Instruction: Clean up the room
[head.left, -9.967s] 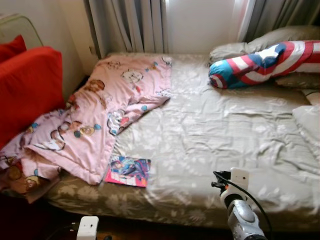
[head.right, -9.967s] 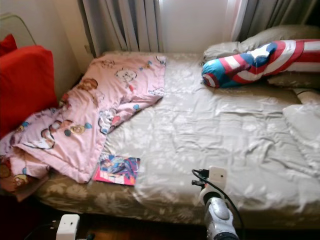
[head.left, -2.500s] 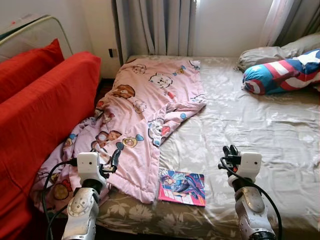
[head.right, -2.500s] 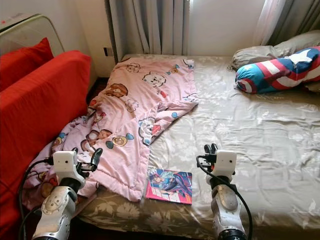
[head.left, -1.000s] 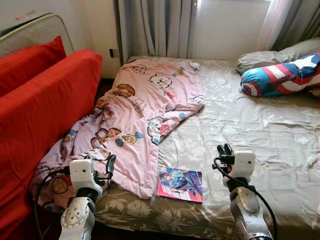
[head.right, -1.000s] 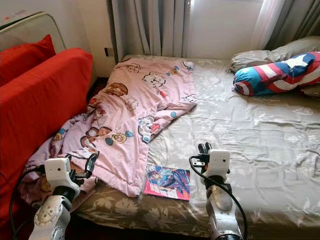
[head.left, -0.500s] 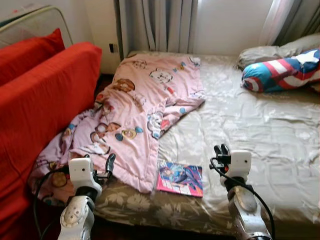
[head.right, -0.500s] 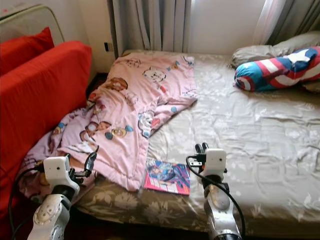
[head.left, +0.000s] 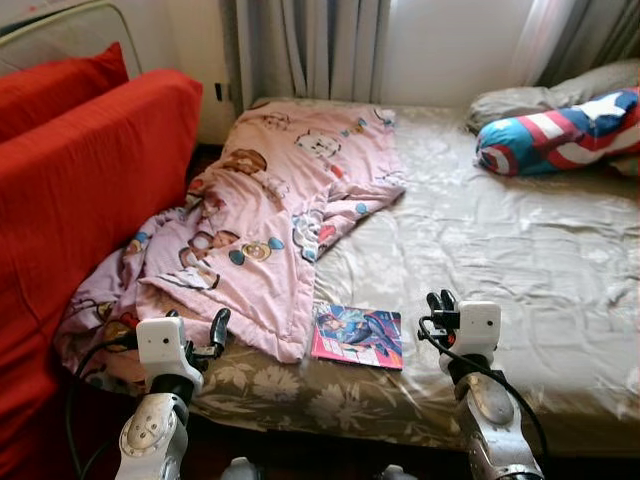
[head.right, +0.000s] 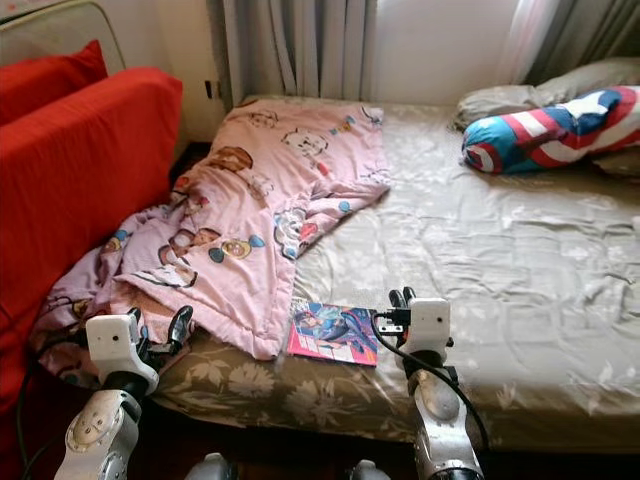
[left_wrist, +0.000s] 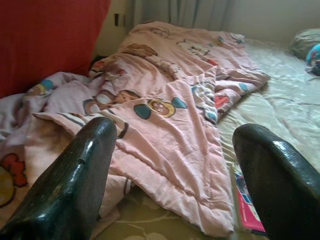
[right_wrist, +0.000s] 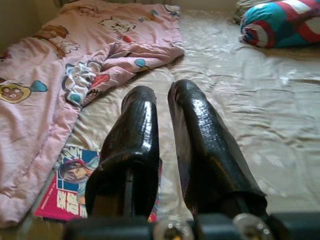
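Note:
A pink cartoon-print blanket (head.left: 270, 210) lies crumpled across the left part of the bed (head.left: 520, 250) and spills over its left edge. A colourful comic book (head.left: 358, 336) rests flat on the grey sheet near the bed's front edge, just right of the blanket's corner. My left gripper (head.left: 215, 328) is raised before the blanket's hanging corner, and in the left wrist view its fingers (left_wrist: 75, 175) are spread wide: open and empty. My right gripper (head.left: 438, 302) hovers just right of the book. Its fingers (right_wrist: 140, 125) sit close together with nothing between them.
A big red cushion or sofa back (head.left: 80, 190) stands close on the left of the bed. A star-and-stripes bolster (head.left: 555, 130) and grey pillows (head.left: 520, 98) lie at the far right. Curtains (head.left: 300, 50) hang behind. Dark floor (head.left: 300, 455) runs under the front edge.
The whole picture has shifted: the bed's front edge and the floor below now show more. Both grippers hold the same pose. Blanket and book lie as before.

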